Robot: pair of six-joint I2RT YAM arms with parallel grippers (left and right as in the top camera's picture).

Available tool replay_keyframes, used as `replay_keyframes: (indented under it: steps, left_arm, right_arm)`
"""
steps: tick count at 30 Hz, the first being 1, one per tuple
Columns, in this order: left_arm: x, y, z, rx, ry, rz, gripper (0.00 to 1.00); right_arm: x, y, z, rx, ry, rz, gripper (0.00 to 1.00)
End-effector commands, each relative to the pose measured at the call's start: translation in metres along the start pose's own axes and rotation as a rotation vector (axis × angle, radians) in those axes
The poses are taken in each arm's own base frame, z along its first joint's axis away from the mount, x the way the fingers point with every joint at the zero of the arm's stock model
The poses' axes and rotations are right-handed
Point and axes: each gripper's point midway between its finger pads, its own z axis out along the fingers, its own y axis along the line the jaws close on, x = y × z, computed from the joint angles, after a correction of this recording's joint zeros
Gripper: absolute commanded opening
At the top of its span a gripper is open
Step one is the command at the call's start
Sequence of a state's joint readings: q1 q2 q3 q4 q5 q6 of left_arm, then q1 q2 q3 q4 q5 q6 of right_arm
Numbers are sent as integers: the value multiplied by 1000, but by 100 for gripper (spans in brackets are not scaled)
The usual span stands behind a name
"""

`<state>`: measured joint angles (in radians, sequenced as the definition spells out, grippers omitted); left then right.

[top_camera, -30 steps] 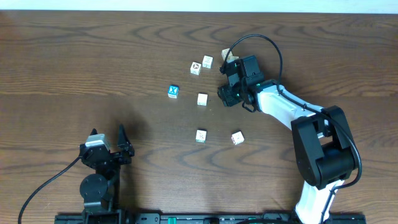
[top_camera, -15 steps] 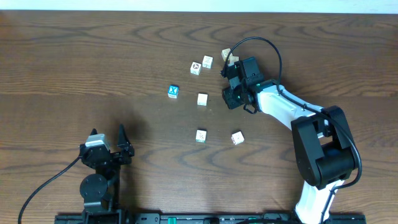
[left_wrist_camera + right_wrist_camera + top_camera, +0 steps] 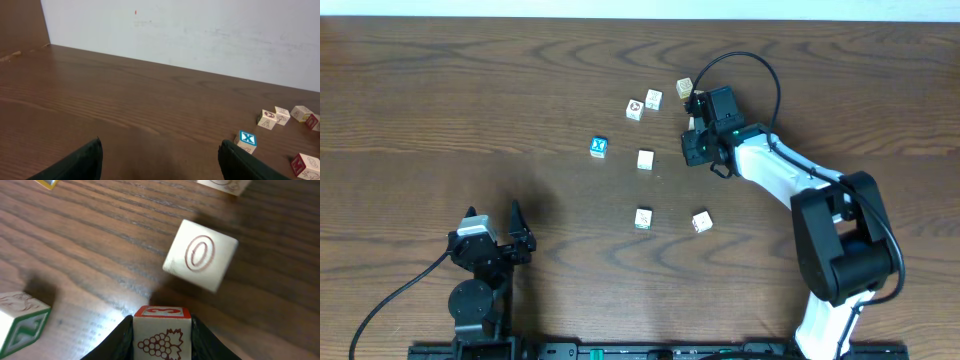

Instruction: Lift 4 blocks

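My right gripper (image 3: 161, 330) is shut on a cream block (image 3: 161, 337) with a red face on its far side and a grape print facing the camera; its underside is hidden, so contact with the table cannot be judged. In the overhead view that gripper (image 3: 694, 124) is at the back right, just below a yellowish block (image 3: 684, 87). Just beyond the held block lies another block marked "0" (image 3: 200, 255). More cream blocks lie at the back (image 3: 653, 98), (image 3: 635, 109), mid-table (image 3: 645, 159) and nearer the front (image 3: 643, 218), (image 3: 701, 221). My left gripper (image 3: 160, 167) is open and holds nothing.
A blue-and-white cube (image 3: 599, 147) sits left of the middle block, also seen in the left wrist view (image 3: 247, 140). A green-edged block (image 3: 20, 322) lies at the left of the right wrist view. My left arm (image 3: 485, 250) rests near the front-left edge. A pale wall (image 3: 200, 35) borders the table's far side.
My right gripper's jaws have closed onto the red-marked block and the arm has shifted slightly right. The left arm and the other blocks are unmoved.
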<state>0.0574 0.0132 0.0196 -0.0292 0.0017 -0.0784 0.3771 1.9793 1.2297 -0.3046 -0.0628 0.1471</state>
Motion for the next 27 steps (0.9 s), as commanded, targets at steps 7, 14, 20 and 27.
replay_keyframes:
  steps: [7,14,20,27]
  left_arm:
    - [17,6,1,-25,54,-2,75]
    - [17,6,1,-25,54,-2,75]
    - [17,6,1,-25,54,-2,75]
    - [17,6,1,-25,54,-2,74]
  right_arm:
    - [-37,8,-112,8,-137,31,29]
    - [11,-35,-170,263,-22,112,26]
    - [65,-45,-181,324,168,179,24]
    - [108,-48,-145,315,222,243,25]
